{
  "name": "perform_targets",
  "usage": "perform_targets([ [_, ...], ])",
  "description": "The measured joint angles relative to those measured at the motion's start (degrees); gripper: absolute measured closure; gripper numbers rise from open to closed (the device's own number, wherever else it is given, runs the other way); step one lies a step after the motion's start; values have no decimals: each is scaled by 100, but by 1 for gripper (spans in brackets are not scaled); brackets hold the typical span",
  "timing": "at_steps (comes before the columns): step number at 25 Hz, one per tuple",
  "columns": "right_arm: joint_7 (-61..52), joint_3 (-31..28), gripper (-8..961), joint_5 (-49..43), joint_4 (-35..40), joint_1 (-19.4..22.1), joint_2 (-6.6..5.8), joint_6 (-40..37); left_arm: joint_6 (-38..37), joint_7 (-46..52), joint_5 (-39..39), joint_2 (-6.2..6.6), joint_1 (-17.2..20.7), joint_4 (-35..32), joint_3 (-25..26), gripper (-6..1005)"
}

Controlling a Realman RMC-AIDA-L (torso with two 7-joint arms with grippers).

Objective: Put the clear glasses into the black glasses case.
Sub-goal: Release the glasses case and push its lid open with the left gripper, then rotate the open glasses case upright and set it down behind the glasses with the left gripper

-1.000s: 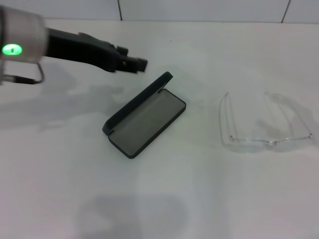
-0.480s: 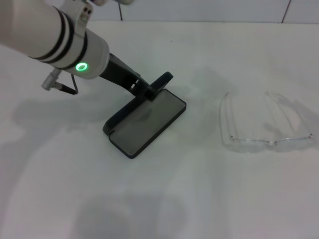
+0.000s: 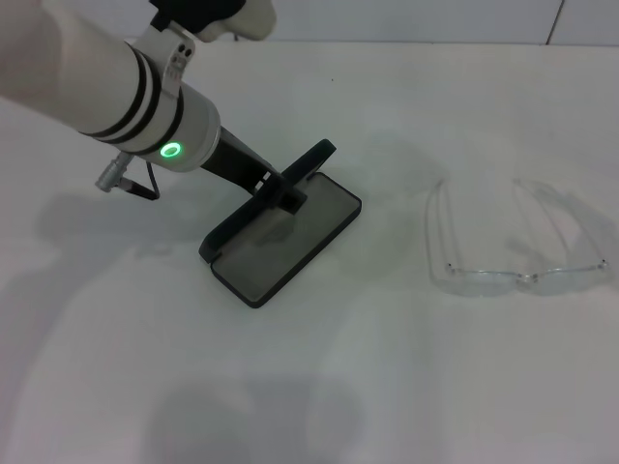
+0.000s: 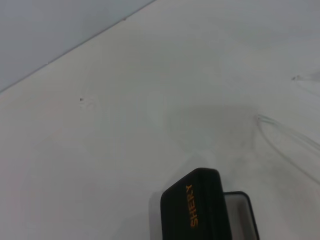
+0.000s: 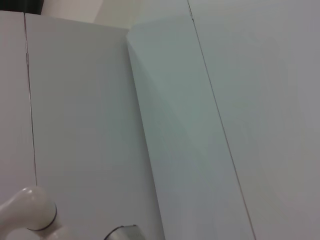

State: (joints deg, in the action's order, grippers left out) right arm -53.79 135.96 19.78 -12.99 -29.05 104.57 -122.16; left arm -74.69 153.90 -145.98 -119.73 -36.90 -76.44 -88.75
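Note:
The black glasses case lies open in the middle of the table, grey lining up, with its lid standing along the far-left side. My left gripper is down at that lid, touching or just over its upper edge near the middle. The left wrist view shows the lid with orange lettering close below the camera. The clear glasses rest on the table to the right of the case, arms unfolded and pointing away; their arm shows faintly in the left wrist view. My right gripper is out of view.
The white table reaches to a tiled wall at the back. My left arm crosses the upper left of the head view. The right wrist view shows pale wall panels and a white part of the robot at the lower left.
My left arm has swung in from the upper left and come down to the case's lid. The case and the glasses have not moved.

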Motion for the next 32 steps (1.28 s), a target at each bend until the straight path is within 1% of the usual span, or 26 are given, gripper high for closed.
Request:
perform_targets([
  [6,0,0,79,0,12,1,8,1,137,-123,-6,4,-107,317,-5,483],
  [10,5,7,79,0,6,4,26,7,137,-198,-9,7,-244,558,-9,496],
  [14,7,9,79,0,11,15,37,7,109,-285,-78,3,-279,641,-26,510],
  [19,9,9,80,0,16,34,38,7,110,-286,-167,-9,-247,630,-113,603],
  [22,14,9,80,-3,16,44,61,7,111,-297,-200,-8,-242,613,-216,658],
  [27,34,6,80,-3,-2,63,93,3,123,-273,-310,-9,-197,440,-428,744],
  [29,56,-13,80,1,-3,91,100,1,124,-298,-313,-9,-83,152,-513,773],
  [31,80,-38,80,66,8,150,102,-22,125,-405,-315,-8,126,-283,-667,803],
  [32,85,-43,80,159,15,187,103,-47,124,-478,-315,-8,225,-473,-739,801],
])
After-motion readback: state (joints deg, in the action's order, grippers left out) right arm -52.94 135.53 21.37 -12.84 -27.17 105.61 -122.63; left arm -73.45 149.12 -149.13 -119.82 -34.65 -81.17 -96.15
